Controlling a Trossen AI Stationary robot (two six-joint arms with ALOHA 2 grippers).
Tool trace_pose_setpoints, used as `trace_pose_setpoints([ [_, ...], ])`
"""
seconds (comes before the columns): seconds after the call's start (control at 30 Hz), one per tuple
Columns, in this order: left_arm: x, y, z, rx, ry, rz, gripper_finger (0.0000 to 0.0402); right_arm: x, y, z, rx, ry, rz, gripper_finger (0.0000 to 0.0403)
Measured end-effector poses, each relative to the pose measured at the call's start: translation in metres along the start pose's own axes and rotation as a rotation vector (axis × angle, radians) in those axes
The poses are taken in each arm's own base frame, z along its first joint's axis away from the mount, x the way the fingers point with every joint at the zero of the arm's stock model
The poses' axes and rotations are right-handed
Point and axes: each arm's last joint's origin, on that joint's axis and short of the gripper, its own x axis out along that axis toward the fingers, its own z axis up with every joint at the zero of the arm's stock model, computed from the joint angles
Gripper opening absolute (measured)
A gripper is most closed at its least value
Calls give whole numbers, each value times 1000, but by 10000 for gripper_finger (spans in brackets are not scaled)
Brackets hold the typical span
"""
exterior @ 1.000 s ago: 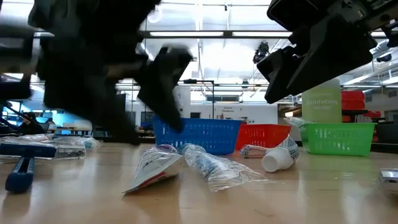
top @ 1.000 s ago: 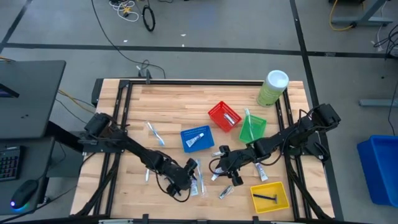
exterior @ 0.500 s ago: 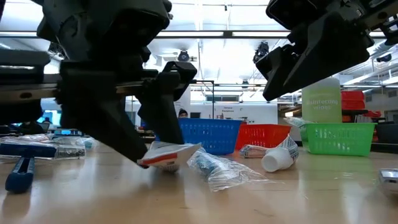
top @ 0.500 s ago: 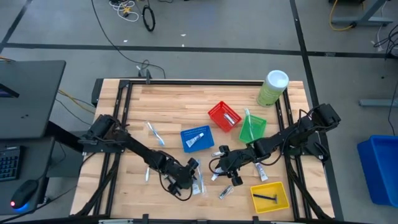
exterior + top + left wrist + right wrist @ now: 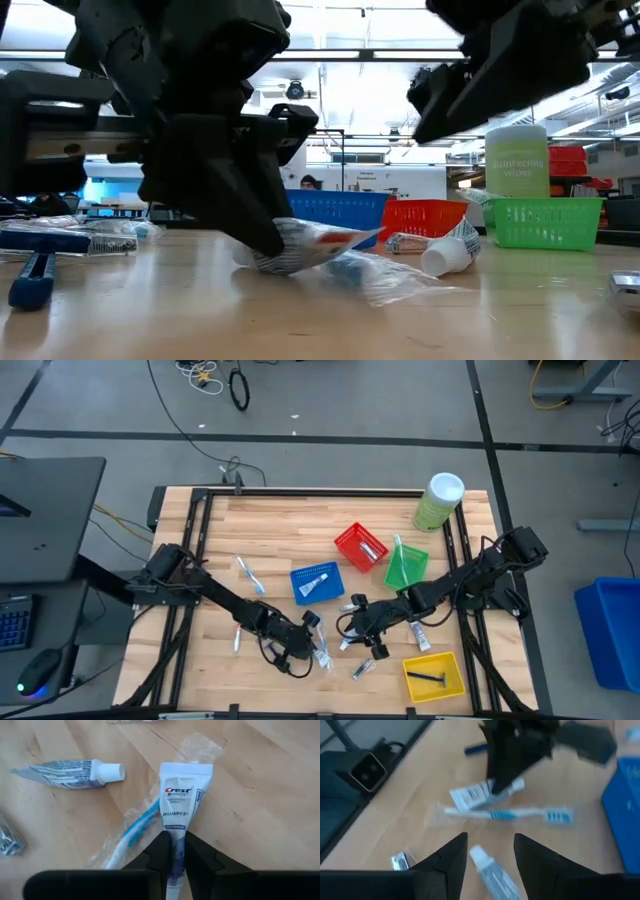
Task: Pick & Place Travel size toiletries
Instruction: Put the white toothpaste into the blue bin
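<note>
My left gripper (image 5: pixel 303 646) is shut on a white Crest toothpaste tube (image 5: pixel 181 802) near the table's near edge; it also shows in the low view (image 5: pixel 315 246). A wrapped blue toothbrush (image 5: pixel 134 829) lies under the tube, and another small tube (image 5: pixel 70 772) lies beside it. My right gripper (image 5: pixel 366 632) is open and hovers above a small white tube (image 5: pixel 492 872) on the table, touching nothing. My left gripper pinches the tube's lower body (image 5: pixel 174 845) between its two fingers, away from the flat crimped end (image 5: pixel 186 768). The fingers slant down from the table's left and lie along the tube. The crimped end (image 5: pixel 352 238) is raised off the table; the cap end shows beyond the fingers.
Blue (image 5: pixel 317 582), red (image 5: pixel 360 547) and green (image 5: pixel 405 565) mesh baskets stand behind the grippers; a yellow one (image 5: pixel 433 675) holding a razor is at the near right. A pale-green cylinder (image 5: pixel 438 502) stands far right. A razor (image 5: pixel 38 270) lies at the near left.
My left gripper has come down on the Crest tube, which lay flat on the table, and shut on it. The tube's crimped end has since risen off the table, tilting up toward the right.
</note>
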Motion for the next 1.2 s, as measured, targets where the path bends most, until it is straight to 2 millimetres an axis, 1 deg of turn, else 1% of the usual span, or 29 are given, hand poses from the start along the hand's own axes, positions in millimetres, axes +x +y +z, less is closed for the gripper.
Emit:
trace_pose_setpoints([
  [0.07,-1,1,4,-28,3,-3,49,0,3,3,-77,-34,9,176],
  [0.13,-5,3,11,-80,3,-4,44,0,7,6,-191,-69,-3,179],
  [0.2,-10,7,23,-138,-6,1,39,-1,10,11,-318,-112,-60,181],
  [0.27,-19,10,32,-182,20,0,36,-3,12,16,-430,-160,-140,180],
  [0.37,-34,17,48,-252,46,44,35,-6,14,24,-524,-217,-239,173],
  [0.47,-52,24,63,-313,61,104,35,-7,15,26,-529,-227,-258,166],
  [0.53,-63,29,67,-356,87,127,35,-7,16,25,-510,-227,-245,163],
  [0.67,-80,37,76,-486,52,162,35,-6,16,23,-477,-214,-231,160],
  [0.8,-85,41,76,-567,46,172,36,-6,17,23,-479,-216,-231,166],
  [0.9,-85,42,75,-569,47,194,36,-7,16,24,-475,-222,-239,173],
  [1.03,-85,44,76,-580,37,205,36,-7,15,25,-524,-223,-251,180],
  [1.2,-85,46,83,-636,-45,206,36,-7,10,26,-546,-220,-267,169],
])
